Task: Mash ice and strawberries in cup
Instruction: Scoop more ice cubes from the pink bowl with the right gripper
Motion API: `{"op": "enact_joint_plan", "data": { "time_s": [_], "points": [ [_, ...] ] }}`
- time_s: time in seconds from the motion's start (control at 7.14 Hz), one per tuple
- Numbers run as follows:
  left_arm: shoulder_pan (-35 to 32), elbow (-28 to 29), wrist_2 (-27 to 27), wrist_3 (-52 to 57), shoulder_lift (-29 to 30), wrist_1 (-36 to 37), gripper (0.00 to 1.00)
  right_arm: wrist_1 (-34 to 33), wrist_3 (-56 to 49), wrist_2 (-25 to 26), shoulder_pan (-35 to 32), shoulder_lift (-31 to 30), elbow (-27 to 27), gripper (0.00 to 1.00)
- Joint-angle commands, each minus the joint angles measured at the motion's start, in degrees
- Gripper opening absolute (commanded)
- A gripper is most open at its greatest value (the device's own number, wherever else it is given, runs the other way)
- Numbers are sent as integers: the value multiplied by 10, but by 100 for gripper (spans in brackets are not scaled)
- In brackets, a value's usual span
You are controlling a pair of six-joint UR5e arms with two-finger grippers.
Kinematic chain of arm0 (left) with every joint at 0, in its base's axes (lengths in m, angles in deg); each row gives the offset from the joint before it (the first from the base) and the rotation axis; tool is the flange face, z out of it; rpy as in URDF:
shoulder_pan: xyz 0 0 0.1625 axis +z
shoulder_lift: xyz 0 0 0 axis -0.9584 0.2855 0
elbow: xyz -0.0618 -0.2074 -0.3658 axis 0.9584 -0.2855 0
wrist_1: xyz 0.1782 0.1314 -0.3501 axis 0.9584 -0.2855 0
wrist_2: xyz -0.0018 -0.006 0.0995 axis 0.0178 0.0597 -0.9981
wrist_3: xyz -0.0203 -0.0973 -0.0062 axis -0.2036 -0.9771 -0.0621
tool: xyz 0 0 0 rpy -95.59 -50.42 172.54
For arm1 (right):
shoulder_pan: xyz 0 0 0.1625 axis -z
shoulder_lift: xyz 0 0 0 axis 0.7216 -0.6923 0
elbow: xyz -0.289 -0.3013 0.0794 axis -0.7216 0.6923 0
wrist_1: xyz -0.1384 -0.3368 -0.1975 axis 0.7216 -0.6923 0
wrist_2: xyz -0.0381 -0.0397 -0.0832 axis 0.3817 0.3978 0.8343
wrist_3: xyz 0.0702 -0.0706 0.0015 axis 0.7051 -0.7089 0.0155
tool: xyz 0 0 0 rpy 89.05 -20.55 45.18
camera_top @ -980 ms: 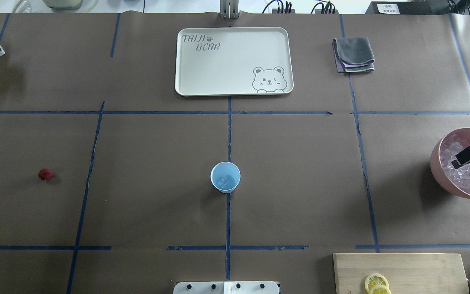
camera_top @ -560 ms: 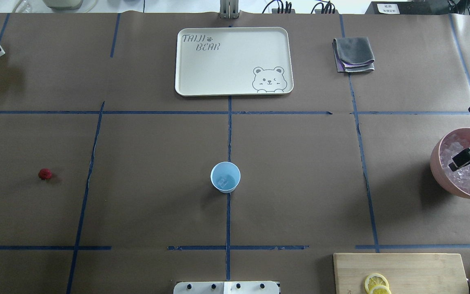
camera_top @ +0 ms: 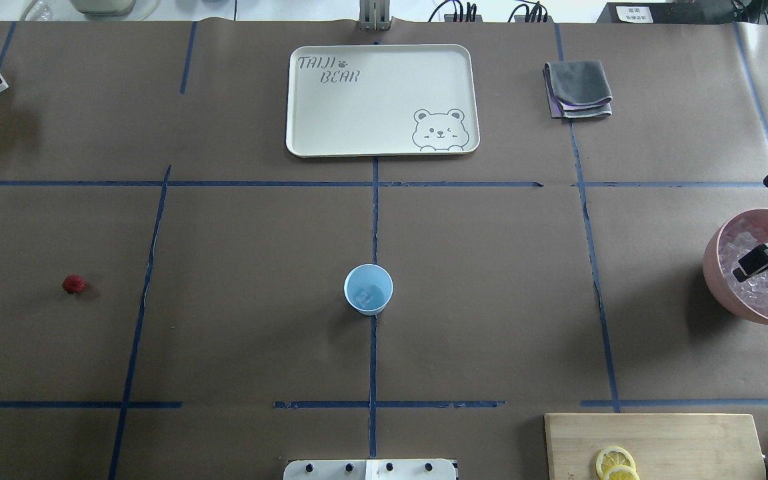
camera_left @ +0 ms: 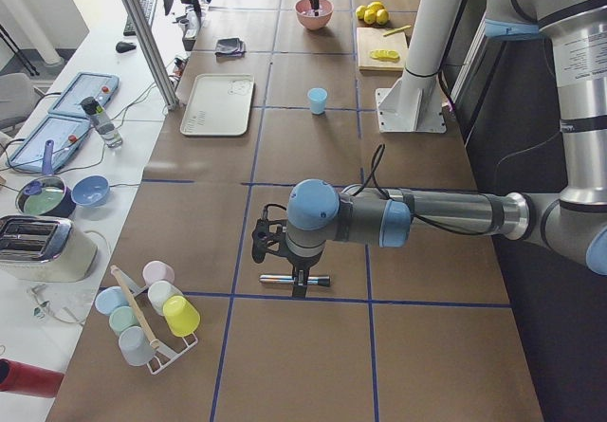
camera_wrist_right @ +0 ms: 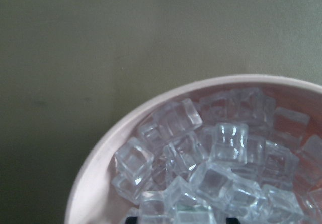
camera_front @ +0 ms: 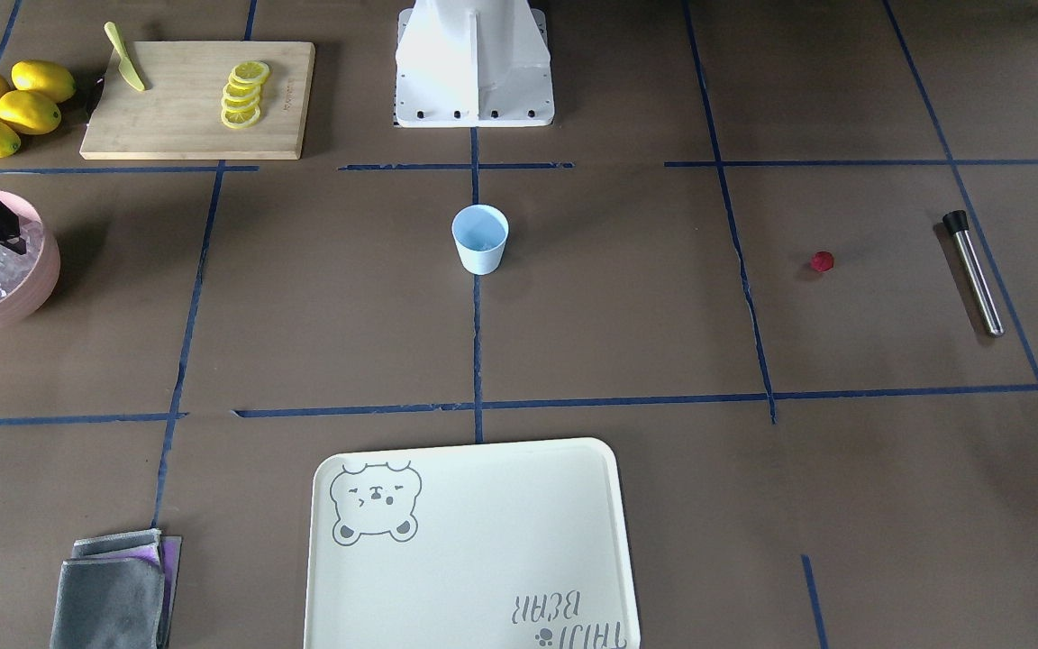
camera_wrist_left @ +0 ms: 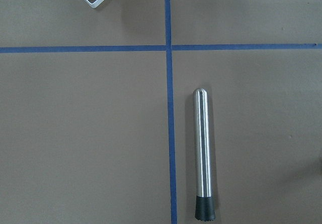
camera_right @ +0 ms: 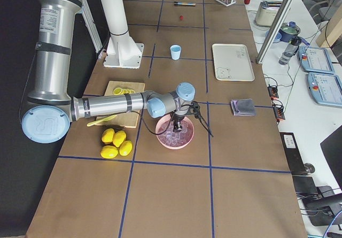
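Since the ice (camera_wrist_right: 201, 173) is piled in the pink bowl (camera_top: 709, 273) directly under the right gripper (camera_top: 751, 265), the R arm is much nearer than the L. It's part spread, not nipping a cube. Cubes are blocky w/ no long axis. The cup (camera_top: 368, 289) stands upright mid-table, mouth up, well apart from the bowl, and the strawberry (camera_top: 73, 284) lies far on the L side.

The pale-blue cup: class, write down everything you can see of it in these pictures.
The cup is small, pale blue, plain and handleless, tapering from a wide rim to a narrower base; it looks like plastic. It stands upright and open-mouthed in the middle of the brown paper-covered table, on the central blue tape line. The overhead view shows clear ice at its bottom. Nothing else touches it.
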Motion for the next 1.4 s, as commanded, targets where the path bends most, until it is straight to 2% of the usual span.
{"op": "enact_joint_plan", "data": {
  "time_s": [0.0,0.42,0.84,0.98,1.26],
  "points": [
    [0,0,0,0,0,0,100,1,0,-1,-1,0,0,66],
    [0,0,0,0,0,0,100,1,0,3,-1,-1,0,66],
    [0,0,0,0,0,0,100,3,0,2,-1,0,1,57],
    [0,0,0,0,0,0,100,4,-1,3,-1,1,1,50],
    [0,0,0,0,0,0,100,7,-6,7,-2,-1,-2,29]
  ]
}}
